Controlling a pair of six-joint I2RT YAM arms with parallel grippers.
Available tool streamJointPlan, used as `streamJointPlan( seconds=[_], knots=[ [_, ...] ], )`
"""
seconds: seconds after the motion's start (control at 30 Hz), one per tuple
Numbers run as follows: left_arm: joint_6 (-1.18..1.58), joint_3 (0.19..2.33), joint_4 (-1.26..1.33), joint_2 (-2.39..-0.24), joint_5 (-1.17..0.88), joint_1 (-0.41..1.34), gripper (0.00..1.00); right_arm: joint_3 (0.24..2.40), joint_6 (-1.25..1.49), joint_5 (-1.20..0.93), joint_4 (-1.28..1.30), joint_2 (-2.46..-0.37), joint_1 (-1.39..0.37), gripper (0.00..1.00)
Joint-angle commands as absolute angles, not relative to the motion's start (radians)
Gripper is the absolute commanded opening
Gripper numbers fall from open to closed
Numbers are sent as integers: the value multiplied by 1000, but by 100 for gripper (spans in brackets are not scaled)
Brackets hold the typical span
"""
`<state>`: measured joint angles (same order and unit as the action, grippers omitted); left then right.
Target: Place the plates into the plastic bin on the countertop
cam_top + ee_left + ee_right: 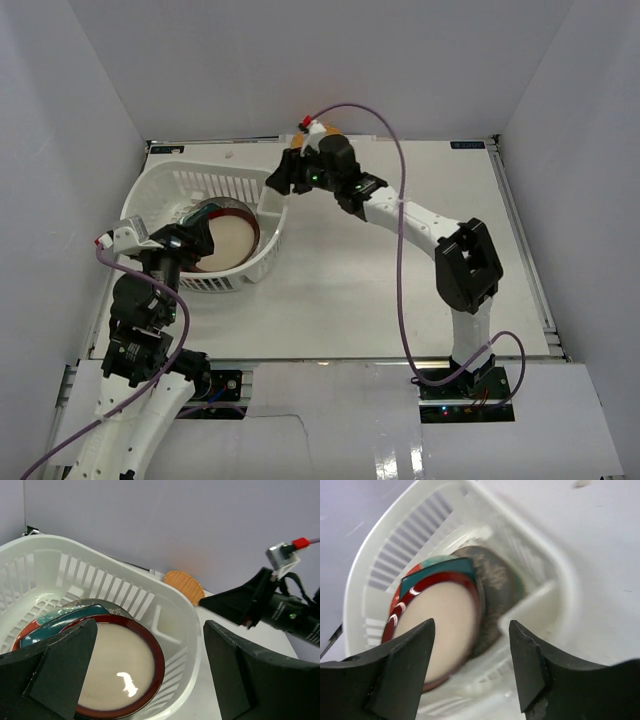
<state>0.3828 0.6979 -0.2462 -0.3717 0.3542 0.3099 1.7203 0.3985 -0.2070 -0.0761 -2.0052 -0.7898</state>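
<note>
Currently left hand (150,630) spread, empty, over near-left rim of plastic bin (165,178) at far left of bench (400,300). Plates (200,215) stacked inside, maroon-rimmed cream plate (225,245) on top. Right hand (471,627) spread, empty, above bin's right rim. Orange woven plate (185,586) outside bin, on far bench.

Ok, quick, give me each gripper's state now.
Left gripper: open, holding nothing.
Right gripper: open, holding nothing.

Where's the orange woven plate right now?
It's outside the plastic bin: in the left wrist view the orange woven plate sits on the countertop just past the bin's far rim.
</note>
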Motion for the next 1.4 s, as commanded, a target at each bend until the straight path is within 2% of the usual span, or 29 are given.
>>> streamJointPlan(
  seconds=[0.0,0.07,0.2,0.43,0.63,0.8,0.9,0.93,0.97,1.0,1.03,1.13,1.27,1.37],
  knots=[
    [380,692,-230,-387,321,313,98,1582,527,-219,-322,-1919,-606,60],
    [380,690,-226,-399,307,313,98,1531,599,-172,-380,-1942,-522,59],
    [377,692,-224,-425,285,313,98,1509,705,-46,-485,-2066,-428,66],
    [370,693,-219,-456,276,313,98,1699,909,-35,-523,-2351,-338,72],
    [364,695,-215,-483,267,313,98,1896,1054,-92,-545,-2571,-357,74],
    [357,695,-212,-500,265,310,98,2106,1140,-35,-477,-2758,-382,73],
    [354,695,-212,-508,268,302,98,2236,1199,-6,-439,-2844,-387,66],
    [354,695,-210,-509,267,299,98,2259,1207,30,-440,-2853,-387,61],
    [354,696,-210,-509,267,290,98,2261,1212,46,-442,-2862,-388,53],
    [354,695,-209,-509,261,285,98,2260,1218,64,-457,-2862,-385,40],
    [356,695,-209,-512,256,275,98,2246,1216,64,-468,-2859,-384,23],
    [359,696,-204,-518,238,259,98,2127,1209,48,-590,-2772,-371,8],
    [365,699,-201,-519,209,245,98,1736,1151,11,-817,-2492,-353,8],
    [361,696,-192,-506,170,238,98,1529,1089,-39,-1005,-2271,-339,8]
  ],
)
